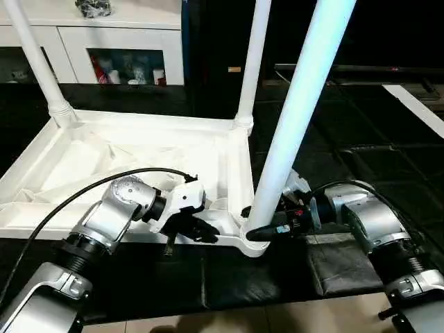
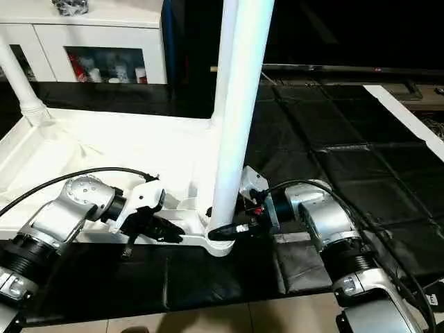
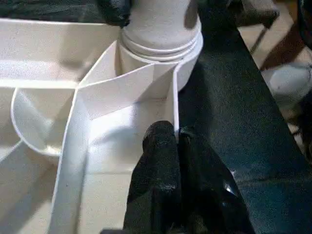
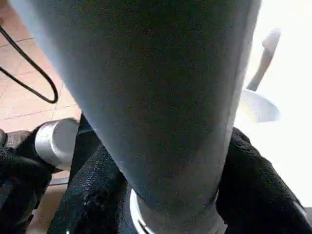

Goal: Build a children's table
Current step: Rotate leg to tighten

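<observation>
The white tabletop point(image 1: 139, 156) lies upside down on a black mat, ribbed underside up. Three white legs stand in its corner sockets: far left point(image 1: 35, 62), far right point(image 1: 253, 62) and near right point(image 1: 298, 104). My left gripper point(image 1: 205, 232) is at the near rim, close to the near right corner. In the left wrist view its fingers point(image 3: 161, 146) are shut on the thin rim wall. My right gripper point(image 2: 225, 232) reaches in from the right at the base of the near right leg point(image 4: 161, 87). Its black fingers point(image 4: 253, 185) press on both sides of that leg.
The black padded mat point(image 1: 229, 277) covers the work table under and around the tabletop. A white cabinet with glass doors point(image 1: 125, 48) stands behind at the left. Low dark furniture point(image 1: 347, 69) runs along the back right. A black cable point(image 1: 69, 201) arcs over my left forearm.
</observation>
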Tool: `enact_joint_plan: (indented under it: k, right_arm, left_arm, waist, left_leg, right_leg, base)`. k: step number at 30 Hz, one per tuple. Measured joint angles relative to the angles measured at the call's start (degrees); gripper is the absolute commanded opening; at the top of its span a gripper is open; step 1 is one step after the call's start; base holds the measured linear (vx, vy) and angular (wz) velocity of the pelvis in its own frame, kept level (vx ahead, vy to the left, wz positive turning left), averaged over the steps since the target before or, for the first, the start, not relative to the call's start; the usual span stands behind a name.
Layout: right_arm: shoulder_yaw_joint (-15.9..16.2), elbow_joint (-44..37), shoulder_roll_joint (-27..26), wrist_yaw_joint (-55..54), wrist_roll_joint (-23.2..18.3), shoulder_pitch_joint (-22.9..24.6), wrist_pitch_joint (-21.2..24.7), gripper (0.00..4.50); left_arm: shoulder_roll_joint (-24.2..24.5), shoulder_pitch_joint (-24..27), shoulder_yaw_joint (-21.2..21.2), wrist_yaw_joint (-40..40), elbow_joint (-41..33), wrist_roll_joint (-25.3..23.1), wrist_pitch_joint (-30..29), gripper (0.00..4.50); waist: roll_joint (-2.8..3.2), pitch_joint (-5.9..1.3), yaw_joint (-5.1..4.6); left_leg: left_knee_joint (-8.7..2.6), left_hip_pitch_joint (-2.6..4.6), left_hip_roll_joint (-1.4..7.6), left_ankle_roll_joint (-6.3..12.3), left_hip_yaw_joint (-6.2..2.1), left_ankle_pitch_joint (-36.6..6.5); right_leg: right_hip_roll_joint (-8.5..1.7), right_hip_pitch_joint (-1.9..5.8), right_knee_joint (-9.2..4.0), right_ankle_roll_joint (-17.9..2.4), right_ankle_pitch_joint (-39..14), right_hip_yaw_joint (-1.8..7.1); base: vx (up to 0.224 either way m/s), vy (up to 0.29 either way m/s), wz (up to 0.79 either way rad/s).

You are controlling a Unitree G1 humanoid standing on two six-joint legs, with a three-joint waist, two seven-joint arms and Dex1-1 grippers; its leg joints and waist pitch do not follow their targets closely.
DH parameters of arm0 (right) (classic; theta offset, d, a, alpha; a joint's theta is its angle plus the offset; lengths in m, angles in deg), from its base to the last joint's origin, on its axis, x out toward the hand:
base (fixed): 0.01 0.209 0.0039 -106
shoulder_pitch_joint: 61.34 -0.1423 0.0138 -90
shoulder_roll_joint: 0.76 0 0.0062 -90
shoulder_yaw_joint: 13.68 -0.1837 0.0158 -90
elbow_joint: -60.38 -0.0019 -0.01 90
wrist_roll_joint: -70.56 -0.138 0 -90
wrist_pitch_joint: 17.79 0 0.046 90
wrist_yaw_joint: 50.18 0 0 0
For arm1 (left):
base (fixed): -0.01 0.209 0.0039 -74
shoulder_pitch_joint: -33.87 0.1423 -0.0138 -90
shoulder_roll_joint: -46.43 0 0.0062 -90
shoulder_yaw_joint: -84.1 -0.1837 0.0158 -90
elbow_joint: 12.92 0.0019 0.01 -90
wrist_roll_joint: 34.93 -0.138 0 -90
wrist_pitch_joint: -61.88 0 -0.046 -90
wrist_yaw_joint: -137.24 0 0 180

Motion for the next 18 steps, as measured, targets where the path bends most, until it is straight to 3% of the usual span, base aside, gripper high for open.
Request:
enact_joint_plan:
  k: [3, 6, 8, 11, 13, 18]
  right_arm:
    - [-2.3, -0.8, -0.5, -4.2, 0.0, 1.3, 2.2, 2.14]
    - [-5.0, 0.2, -3.7, -12.8, 0.4, 1.6, 3.8, 2.12]
    - [-7.4, 1.8, -6.9, -20.0, 0.8, 1.1, 4.4, 2.12]
    - [-13.0, 7.8, -13.5, -35.7, 1.1, -3.4, 6.1, 2.12]
    - [-14.6, 10.3, -15.6, -41.4, 1.2, -5.4, 6.3, 2.12]
    - [-16.4, 16.5, -19.1, -52.2, 3.0, -10.4, 5.7, 2.12]
  left_arm:
    - [-2.3, 0.0, 1.4, -4.2, 0.9, 0.0, -2.4, 0.00]
    - [-4.1, -0.4, 3.1, -9.1, 2.2, -0.5, -5.9, 0.00]
    - [-5.7, -0.7, 4.6, -13.1, 2.9, -0.9, -8.7, 0.00]
    - [-10.0, -2.5, 7.5, -22.2, 4.5, -1.7, -14.1, 0.00]
    - [-11.9, -3.0, 8.5, -25.8, 4.7, -1.8, -16.3, 0.00]
    - [-16.2, -3.4, 11.0, -33.7, 4.5, -2.1, -21.0, 0.00]
  waist:
    - [0.01, -0.01, 0.03]
    - [0.05, -0.04, -0.80]
    - [0.05, -0.09, -1.92]
    - [0.03, -0.09, -4.22]
    - [-0.03, -0.11, -5.21]
    - [-0.08, -0.11, -6.67]
  left_leg:
    - [0.06, 0.02, 0.00, 0.01, 0.03, 0.0]
    - [0.05, 0.19, -0.01, 0.01, -0.01, 0.0]
    - [0.10, 0.39, -0.01, -0.02, -0.08, 0.0]
    - [0.10, 0.56, -0.06, -0.04, -0.31, 0.0]
    - [0.11, 0.59, -0.19, -0.05, -0.51, 0.0]
    - [-0.01, 0.61, -0.27, -0.12, -0.69, 0.0]
  right_leg:
    - [-0.01, 0.03, 0.06, 0.0, 0.0, 0.06]
    - [0.00, 0.23, 0.03, 0.2, -0.1, 0.08]
    - [0.00, 0.27, 0.07, 0.2, 0.0, 0.09]
    - [0.00, 0.23, -0.13, 0.3, 0.0, -0.06]
    - [0.00, 0.22, -0.23, 0.3, 0.0, -0.21]
    - [0.06, 0.13, -0.20, 0.1, 0.1, -0.23]
  base:
    - [0.000, 0.000, 0.00]
    - [0.000, 0.000, 0.00]
    - [0.000, 0.000, 0.00]
    - [0.000, 0.000, 0.00]
    - [0.000, 0.000, 0.00]
    - [0.000, 0.000, 0.00]
